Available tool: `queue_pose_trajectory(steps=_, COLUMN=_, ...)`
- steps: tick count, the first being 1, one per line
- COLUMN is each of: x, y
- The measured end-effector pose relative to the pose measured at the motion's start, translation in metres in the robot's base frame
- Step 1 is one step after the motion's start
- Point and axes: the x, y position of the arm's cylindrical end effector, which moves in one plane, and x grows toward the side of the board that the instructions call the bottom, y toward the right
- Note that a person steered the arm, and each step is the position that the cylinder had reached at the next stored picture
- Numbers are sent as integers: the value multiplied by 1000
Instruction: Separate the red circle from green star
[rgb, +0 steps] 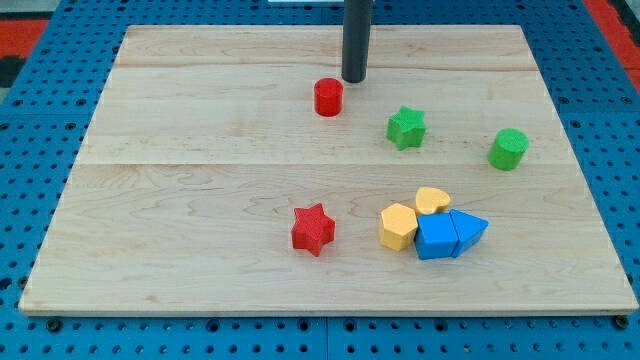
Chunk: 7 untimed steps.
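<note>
Your red cylindrical circle block (328, 97) sits near the top of the pale wooden board (200, 200), with the green star-shaped block (406, 128) to its right and slightly lower — near, but not touching. My tip (354, 79) stands just beside the red circle, at its upper right, apparently not quite in contact; being a bare rod, it holds nothing. You could call the two already parted by a gap, though a modest one — I judge a push leftward would widen it.
</note>
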Motion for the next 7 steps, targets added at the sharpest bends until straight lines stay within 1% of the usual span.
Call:
queue_pose_trajectory(steps=1, x=1, y=-17)
queue_pose_trajectory(steps=2, x=62, y=-26)
queue_pose_trajectory(steps=3, x=103, y=-39)
queue_pose_trajectory(steps=4, x=161, y=-38)
queue_pose_trajectory(steps=5, x=188, y=-41)
queue_pose_trajectory(steps=6, x=140, y=-44)
queue_pose_trajectory(steps=7, x=124, y=-61)
